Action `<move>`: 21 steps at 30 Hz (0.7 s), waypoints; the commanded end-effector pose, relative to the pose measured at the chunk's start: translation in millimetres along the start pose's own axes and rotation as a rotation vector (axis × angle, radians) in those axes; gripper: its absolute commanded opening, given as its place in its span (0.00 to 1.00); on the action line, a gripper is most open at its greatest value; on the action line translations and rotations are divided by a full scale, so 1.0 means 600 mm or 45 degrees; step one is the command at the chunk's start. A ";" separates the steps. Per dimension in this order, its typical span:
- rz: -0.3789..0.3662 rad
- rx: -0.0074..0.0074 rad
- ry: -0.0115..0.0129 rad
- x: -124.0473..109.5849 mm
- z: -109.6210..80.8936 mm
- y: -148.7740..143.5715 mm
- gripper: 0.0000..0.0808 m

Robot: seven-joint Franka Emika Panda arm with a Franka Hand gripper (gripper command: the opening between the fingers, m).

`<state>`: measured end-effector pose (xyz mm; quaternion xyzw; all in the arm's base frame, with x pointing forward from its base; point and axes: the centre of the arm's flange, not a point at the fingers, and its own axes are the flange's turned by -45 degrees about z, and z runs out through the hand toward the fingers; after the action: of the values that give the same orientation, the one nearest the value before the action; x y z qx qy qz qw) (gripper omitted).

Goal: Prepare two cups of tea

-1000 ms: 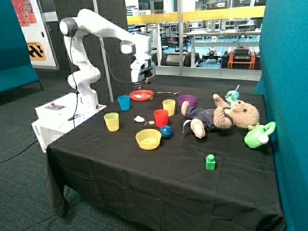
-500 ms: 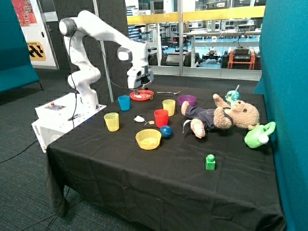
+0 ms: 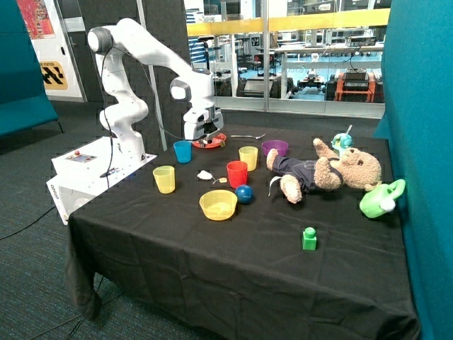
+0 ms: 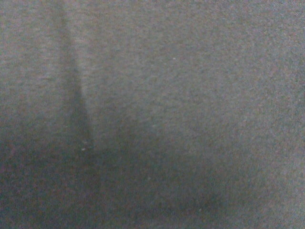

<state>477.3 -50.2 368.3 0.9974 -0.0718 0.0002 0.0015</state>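
Outside view, black-clothed table, pincer low over red plate, glass-walled room

Even indoor light fills the outside view; the wrist view is dim, perhaps blurred, showing only grey cloth.

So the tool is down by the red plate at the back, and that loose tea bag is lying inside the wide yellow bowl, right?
Not quite. The tea bag lies on the black tablecloth between the yellow cup and the red cup, not in the bowl, per the outside view. The tool is by the red plate.
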 end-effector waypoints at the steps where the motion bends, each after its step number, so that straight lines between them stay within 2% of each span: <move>1: -0.023 0.0037 -0.0008 0.009 0.024 0.018 0.55; 10: -0.057 0.0037 -0.0007 0.023 0.037 0.028 0.70; 21: -0.034 0.0037 -0.0008 0.026 0.057 0.073 0.72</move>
<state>485.2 -78.0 343.8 0.9983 -0.0576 0.0012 0.0017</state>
